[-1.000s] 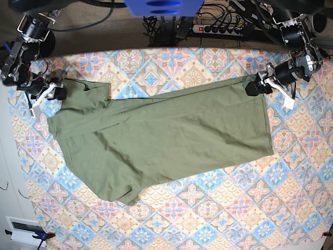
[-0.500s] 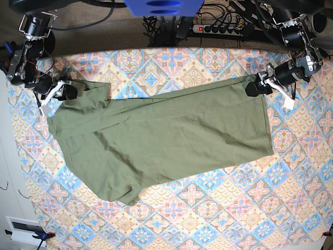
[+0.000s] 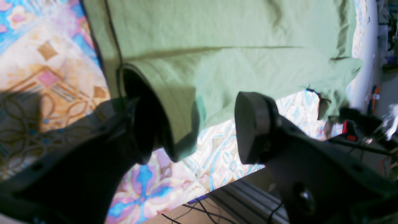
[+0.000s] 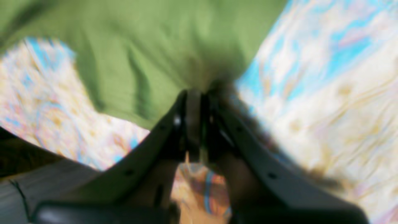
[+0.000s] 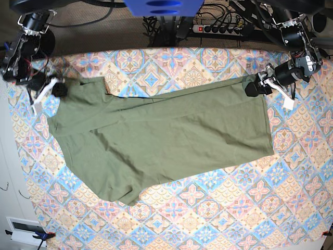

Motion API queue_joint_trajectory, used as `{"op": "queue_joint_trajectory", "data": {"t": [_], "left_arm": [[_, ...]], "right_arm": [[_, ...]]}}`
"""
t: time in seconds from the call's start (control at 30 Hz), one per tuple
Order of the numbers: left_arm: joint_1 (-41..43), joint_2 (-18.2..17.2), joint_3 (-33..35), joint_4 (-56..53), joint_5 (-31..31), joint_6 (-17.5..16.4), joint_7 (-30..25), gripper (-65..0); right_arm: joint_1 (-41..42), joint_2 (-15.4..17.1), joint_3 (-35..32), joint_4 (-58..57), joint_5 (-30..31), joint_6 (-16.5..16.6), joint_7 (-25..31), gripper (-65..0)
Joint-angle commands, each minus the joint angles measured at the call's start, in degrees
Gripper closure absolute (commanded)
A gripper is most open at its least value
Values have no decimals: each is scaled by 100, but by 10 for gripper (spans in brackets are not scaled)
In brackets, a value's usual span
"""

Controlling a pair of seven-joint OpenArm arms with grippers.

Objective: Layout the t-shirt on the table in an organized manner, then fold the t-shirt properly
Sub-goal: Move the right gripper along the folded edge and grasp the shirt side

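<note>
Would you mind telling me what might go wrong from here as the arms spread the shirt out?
1. The right gripper pinches only the very edge of the t-shirt, so the cloth may slip out under tension.
2. The left gripper has open jaws with a hem corner draped on one; pulling now could drag that end unevenly.
3. A diagonal fold crosses the body; stretching may set the crease.

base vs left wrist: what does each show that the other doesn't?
Base only: the whole t-shirt spread across the table, both arms at its far corners, the right tool at one corner, and a power strip at the left side of the table.

Left wrist only: the left tool up close, jaws apart, with one finger tucked inside a folded hem edge and the other clear of the fabric.

Both: the olive t-shirt on the patterned cloth, and the left tool at the shirt's corner.
</note>
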Motion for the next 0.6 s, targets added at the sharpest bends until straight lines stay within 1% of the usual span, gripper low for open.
{"op": "queue_joint_trajectory", "data": {"t": [0.0,0.13,0.17,0.23,0.3,0.37,0.47,0.5,0.57], "left_arm": [[-37,-95,-28,99,-136,-22,-58,-383],[-37,-77,-28,99,-136,-22,-58,-383],[-37,-59,-28,99,-136,-22,-58,-383],[-37,-16,-28,99,-136,-22,-58,-383],[-37,-7,-28,99,-136,-22,-58,-383],[-37,2,-28,99,-136,-22,-58,-383],[-37,2,-28,99,-136,-22,-58,-383],[-37,2,-28,99,-136,-22,-58,-383],[-37,-7,-28,99,-136,-22,-58,-383]], "right_arm": [[354,138,16,176,263,21,152,-22],[1049,129,-1,176,298,21,152,-22],[1234,76,-10,141,298,21,152,-22],[1638,-161,-19,88,245,21,152,-22],[2060,-302,-265,-105,87,21,152,-22],[2473,-337,-687,-387,-71,21,161,-22],[2869,-364,-1118,-677,-405,21,214,-22],[2904,-443,-1197,-738,-555,21,214,-22],[2921,-636,-1136,-747,-836,21,214,-22]]}}
